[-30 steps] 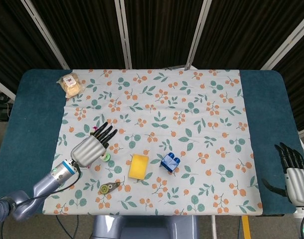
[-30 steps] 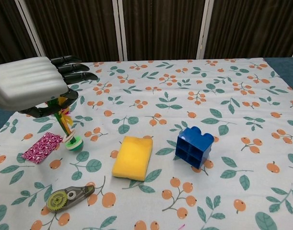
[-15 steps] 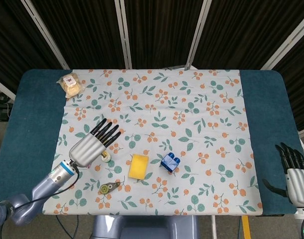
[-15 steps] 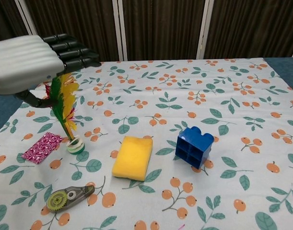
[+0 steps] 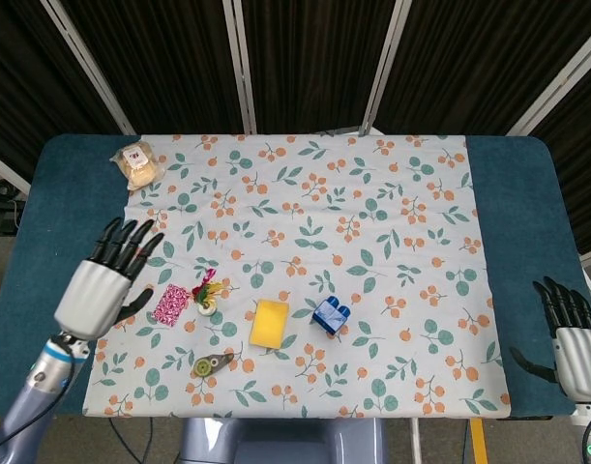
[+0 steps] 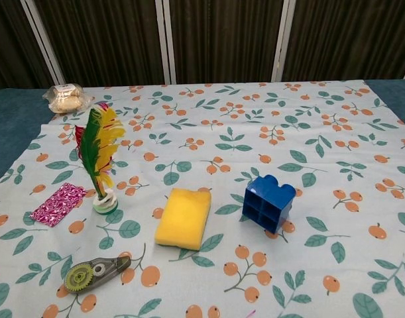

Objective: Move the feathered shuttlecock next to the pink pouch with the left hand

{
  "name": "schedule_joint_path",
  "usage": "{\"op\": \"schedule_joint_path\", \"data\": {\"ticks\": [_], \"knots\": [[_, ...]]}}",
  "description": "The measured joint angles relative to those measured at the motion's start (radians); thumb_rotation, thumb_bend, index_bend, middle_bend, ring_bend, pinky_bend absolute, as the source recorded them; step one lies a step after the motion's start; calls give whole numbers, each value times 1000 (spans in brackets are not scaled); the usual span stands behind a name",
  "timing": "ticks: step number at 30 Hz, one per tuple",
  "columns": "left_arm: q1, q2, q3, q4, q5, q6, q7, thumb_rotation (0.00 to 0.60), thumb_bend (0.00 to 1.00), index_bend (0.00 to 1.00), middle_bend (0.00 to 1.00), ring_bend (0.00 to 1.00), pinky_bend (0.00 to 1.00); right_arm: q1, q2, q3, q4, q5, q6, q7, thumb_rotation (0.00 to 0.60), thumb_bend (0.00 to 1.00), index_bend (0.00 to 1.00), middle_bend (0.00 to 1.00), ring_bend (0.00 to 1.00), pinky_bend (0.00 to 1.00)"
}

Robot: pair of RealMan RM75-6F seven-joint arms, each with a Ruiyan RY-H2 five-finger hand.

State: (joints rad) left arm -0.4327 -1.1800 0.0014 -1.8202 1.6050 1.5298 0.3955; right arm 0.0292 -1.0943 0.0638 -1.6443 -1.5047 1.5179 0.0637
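The feathered shuttlecock (image 6: 99, 156) stands upright on its white and green base, its red, yellow and green feathers pointing up; the head view shows it as shuttlecock (image 5: 208, 295). Just to its left lies the flat pink patterned pouch (image 6: 58, 203), also visible as pouch (image 5: 169, 304), a small gap apart. My left hand (image 5: 108, 280) hovers left of the pouch with fingers spread and nothing in it; the chest view does not show it. My right hand (image 5: 569, 331) rests open at the far right edge of the table.
A yellow sponge (image 6: 183, 216) and a blue toy brick (image 6: 268, 201) lie right of the shuttlecock. A correction tape dispenser (image 6: 95, 272) sits near the front edge. A wrapped snack (image 6: 65, 98) lies at the back left corner of the floral cloth (image 6: 255, 132).
My left hand let go of the shuttlecock and drew back to the left, out of the chest view. The shuttlecock now stands free beside the pouch.
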Motion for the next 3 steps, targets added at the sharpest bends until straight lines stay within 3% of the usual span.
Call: {"op": "schedule_joint_path", "data": {"ticks": [3], "knots": [[76,29,33,-7,8,66,-48,600,249,0,0,0,0,0,-2,-1,3,-5,2,-9,600,100,53,0,0,0]]}}
